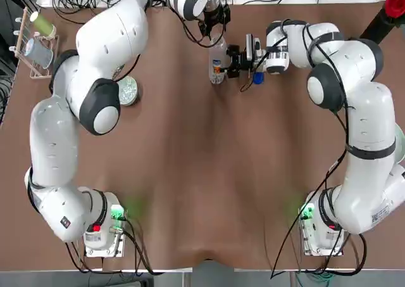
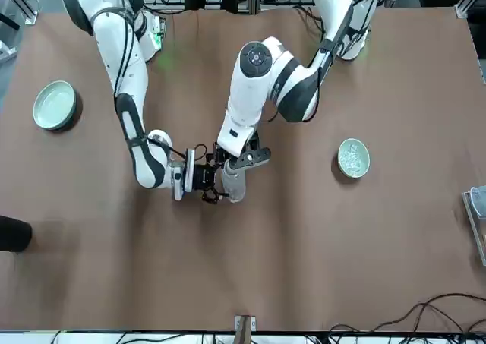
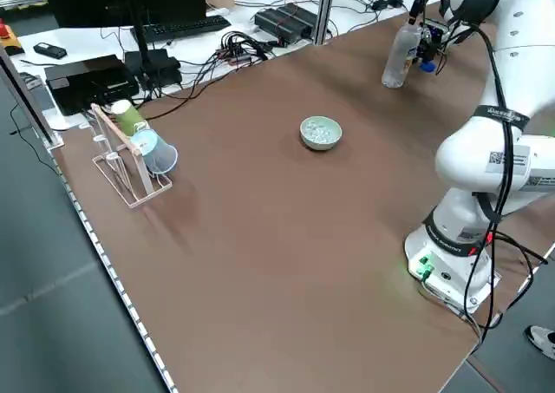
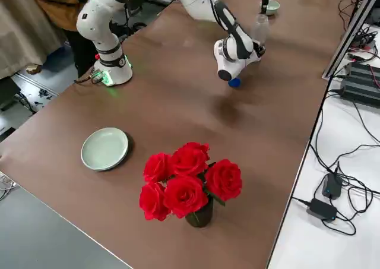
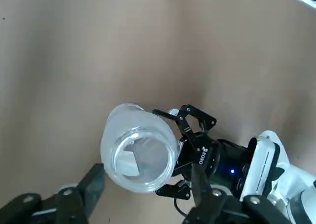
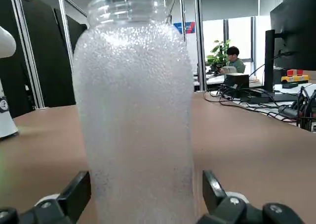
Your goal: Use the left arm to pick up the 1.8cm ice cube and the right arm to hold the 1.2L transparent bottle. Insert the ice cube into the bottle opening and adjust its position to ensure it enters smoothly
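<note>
The clear bottle (image 1: 217, 64) stands upright at the far middle of the table, uncapped. My right gripper (image 1: 233, 60) comes in level from the side and is shut on its body; in the right wrist view the bottle (image 6: 138, 110) fills the gap between both fingers (image 6: 74, 197). My left gripper (image 1: 214, 27) hangs straight above the mouth. In the left wrist view its fingers (image 5: 86, 189) stand open, wider than the bottle mouth (image 5: 140, 152), with nothing between them. A pale piece shows inside the bottle; I cannot tell whether it is the ice cube.
A small blue cap (image 1: 257, 78) lies by the right gripper. A pale green bowl (image 1: 128, 90) with whitish pieces sits to the left. A cup rack (image 1: 35, 43) stands at the far left, a green plate (image 4: 105, 148) and red roses (image 4: 190, 183) on the right.
</note>
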You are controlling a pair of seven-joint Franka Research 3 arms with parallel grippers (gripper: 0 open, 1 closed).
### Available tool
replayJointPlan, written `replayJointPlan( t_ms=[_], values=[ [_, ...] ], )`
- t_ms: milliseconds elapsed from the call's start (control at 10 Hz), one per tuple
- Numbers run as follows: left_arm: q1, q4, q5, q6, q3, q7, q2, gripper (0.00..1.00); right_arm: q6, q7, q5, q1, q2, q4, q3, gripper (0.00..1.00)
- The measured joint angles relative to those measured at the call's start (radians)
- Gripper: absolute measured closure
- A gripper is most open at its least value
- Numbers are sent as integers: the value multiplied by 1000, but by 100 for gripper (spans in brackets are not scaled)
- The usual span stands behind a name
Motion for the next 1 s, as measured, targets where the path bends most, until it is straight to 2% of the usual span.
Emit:
replayJointPlan(
  t_ms=[100,200,500,700,1000],
  values=[
    [2,3,4,-3,1,14,-5,3,0,0,0,-10,0,0,-3,0],
    [8,3,4,-35,2,45,-20,0,-1,-1,0,-22,0,0,-4,0],
    [83,-27,4,-206,7,178,-116,0,-2,-6,-4,-45,0,0,-7,0],
    [163,-128,4,-228,7,285,-227,0,-3,-11,-37,-76,0,1,-10,0],
    [286,-348,-14,-234,8,487,-446,0,-3,-9,-144,-140,0,4,-12,0]
  ],
)
